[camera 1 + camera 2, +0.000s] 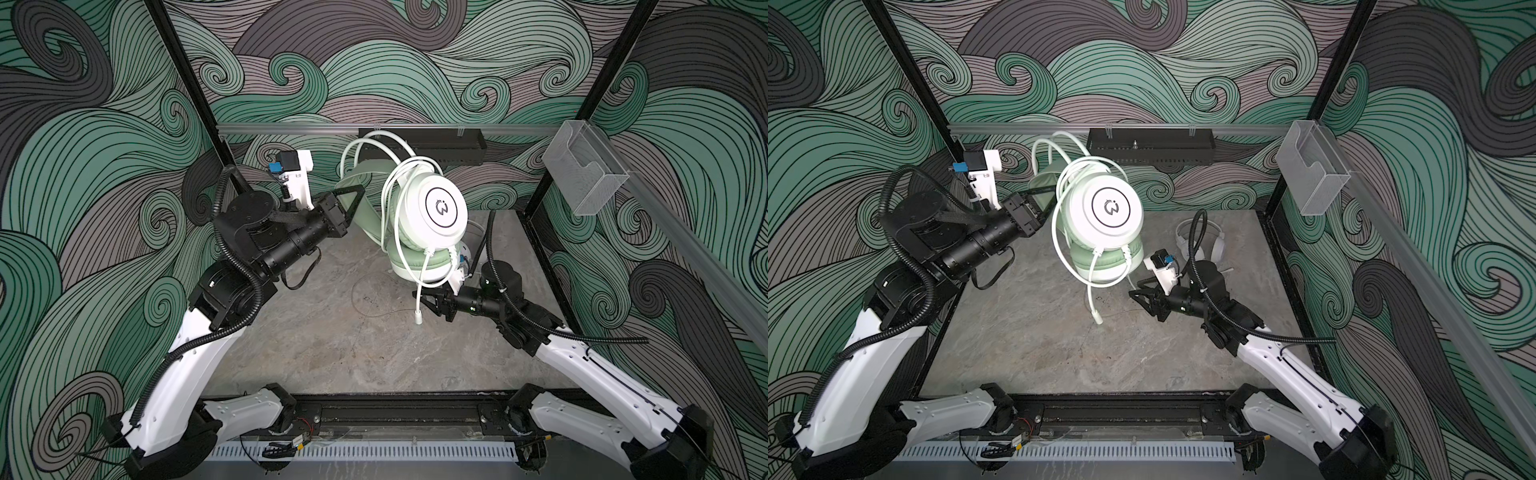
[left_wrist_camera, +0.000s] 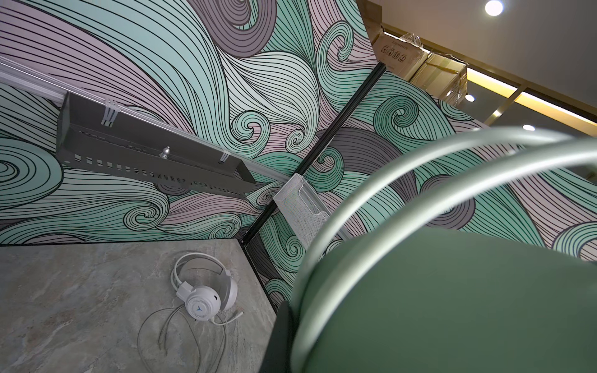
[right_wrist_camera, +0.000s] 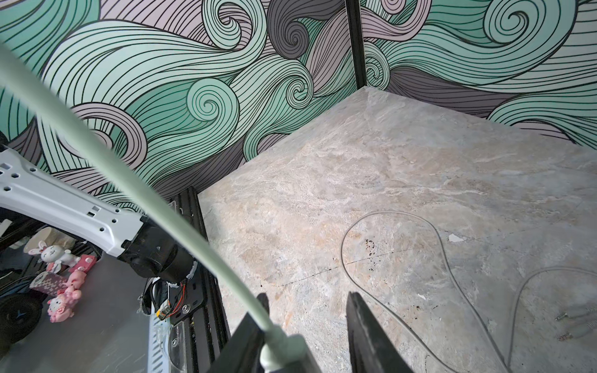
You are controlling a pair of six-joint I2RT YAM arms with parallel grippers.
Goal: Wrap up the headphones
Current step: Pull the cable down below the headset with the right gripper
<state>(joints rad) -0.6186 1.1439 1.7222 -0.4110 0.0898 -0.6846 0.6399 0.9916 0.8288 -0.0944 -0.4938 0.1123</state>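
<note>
The pale mint green headphones point(image 1: 444, 205) point(image 1: 1111, 205) hang in the air above the table's back middle, with their white cable point(image 1: 374, 149) looped round the earcups and headband. My left gripper point(image 1: 356, 192) point(image 1: 1048, 192) is shut on the padded headband point(image 2: 452, 306). The cable's loose end hangs down to its plug point(image 1: 418, 318) point(image 1: 1098, 318). My right gripper point(image 1: 422, 297) point(image 1: 1138, 297) point(image 3: 307, 295) stands open just beside the plug point(image 3: 281, 348), which lies against one finger. The white headphones point(image 1: 1202, 245) point(image 2: 203, 297), marked with a blue arrow, lie on the table at the back right.
The white headphones' thin cable point(image 3: 387, 219) trails in loops over the marble table point(image 1: 332, 353). A black tray point(image 1: 419, 145) hangs on the back wall's rail. A silver-grey wire mesh holder point(image 1: 586, 174) is fixed to the right wall.
</note>
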